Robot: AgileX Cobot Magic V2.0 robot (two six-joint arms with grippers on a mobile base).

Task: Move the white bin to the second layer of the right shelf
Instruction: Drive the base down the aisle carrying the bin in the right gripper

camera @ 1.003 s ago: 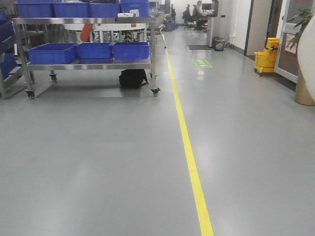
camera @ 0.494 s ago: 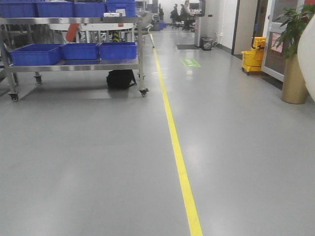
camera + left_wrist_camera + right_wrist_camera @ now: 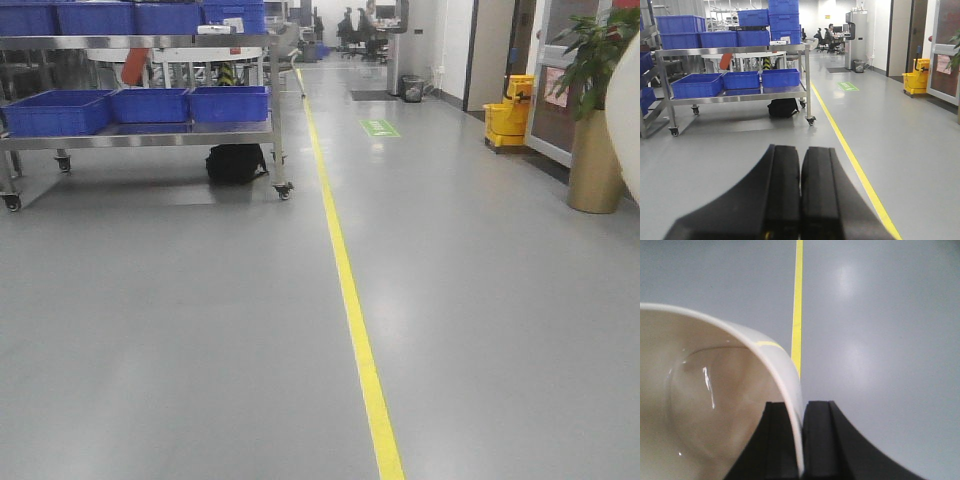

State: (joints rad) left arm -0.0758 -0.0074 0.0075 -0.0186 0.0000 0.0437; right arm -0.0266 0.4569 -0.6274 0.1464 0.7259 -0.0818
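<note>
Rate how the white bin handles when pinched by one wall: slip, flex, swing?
Probably slippery: the white bin has a glossy wall with sharp highlights, and the right gripper pinches only that thin wall at the rim. Likely light, since it looks empty inside. Held at one edge, it may swing or flex on bumps.

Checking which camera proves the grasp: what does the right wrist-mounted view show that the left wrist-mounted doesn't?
Right wrist only: the white bin, its wall pinched in the right pincer. Left wrist only: the left pincer shut on nothing, a wheeled steel rack with blue crates, a yellow mop bucket. Both: grey floor, yellow line.
</note>
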